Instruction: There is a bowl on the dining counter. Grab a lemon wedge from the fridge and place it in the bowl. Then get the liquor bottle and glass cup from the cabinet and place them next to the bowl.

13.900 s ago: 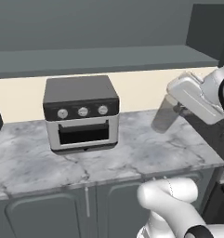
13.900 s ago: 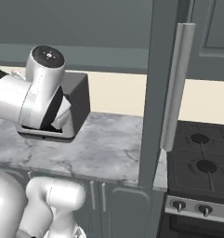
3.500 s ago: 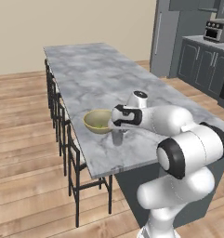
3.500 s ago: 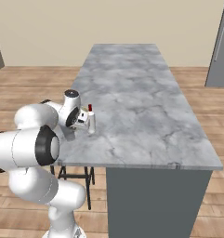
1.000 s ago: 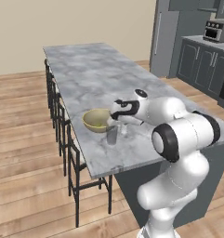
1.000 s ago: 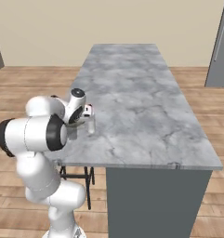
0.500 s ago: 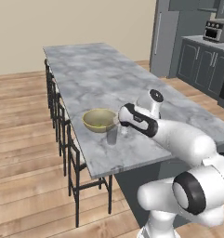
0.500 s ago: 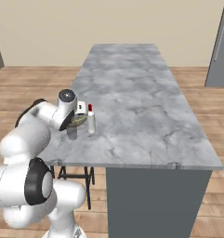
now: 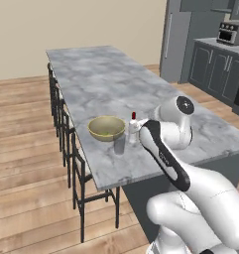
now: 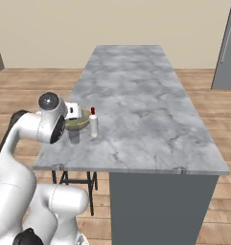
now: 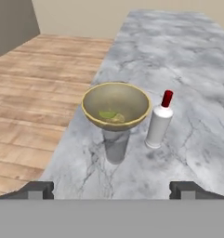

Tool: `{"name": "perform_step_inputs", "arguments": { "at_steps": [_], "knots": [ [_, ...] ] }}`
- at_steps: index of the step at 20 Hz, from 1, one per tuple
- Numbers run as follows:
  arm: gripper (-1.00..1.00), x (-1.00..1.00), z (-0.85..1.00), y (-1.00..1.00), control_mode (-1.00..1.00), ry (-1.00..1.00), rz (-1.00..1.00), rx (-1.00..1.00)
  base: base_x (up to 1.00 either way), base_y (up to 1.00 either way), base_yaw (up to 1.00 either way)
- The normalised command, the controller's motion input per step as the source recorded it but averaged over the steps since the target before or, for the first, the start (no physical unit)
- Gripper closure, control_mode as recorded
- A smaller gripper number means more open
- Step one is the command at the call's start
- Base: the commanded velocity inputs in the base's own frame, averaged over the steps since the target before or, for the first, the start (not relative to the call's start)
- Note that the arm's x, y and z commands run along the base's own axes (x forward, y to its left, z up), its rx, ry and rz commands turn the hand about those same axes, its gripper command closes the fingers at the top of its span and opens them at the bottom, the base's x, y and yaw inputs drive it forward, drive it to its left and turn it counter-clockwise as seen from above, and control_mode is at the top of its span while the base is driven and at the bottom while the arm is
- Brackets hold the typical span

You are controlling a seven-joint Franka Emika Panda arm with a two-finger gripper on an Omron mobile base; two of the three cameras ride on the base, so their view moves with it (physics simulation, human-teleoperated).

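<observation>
Marbled grey surface [image 11: 187, 69] carries everything: I see the lemon wedge [image 11: 108, 114] inside the bowl [image 11: 115, 106], with the cup [image 11: 116, 145] and bottle [image 11: 159, 121] set just beside it, as the task wants. My claw [image 11: 112, 189] is spread wide, holding nothing.

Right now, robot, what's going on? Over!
Claw open, empty. Lemon wedge in bowl; glass cup and liquor bottle standing beside it. Nothing blocking.
</observation>
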Motion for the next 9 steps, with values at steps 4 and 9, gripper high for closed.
{"name": "perform_step_inputs", "arguments": {
  "at_steps": [4, 9],
  "knots": [
    [-1.00, -0.64, 0.42, -0.01, -1.00, 0.13, -0.15, -0.05, 0.00, 0.00, 0.00],
    [-1.00, -0.50, 0.19, 0.04, -1.00, 0.22, -0.02, 0.00, 0.00, 0.00, 0.00]
  ]
}}
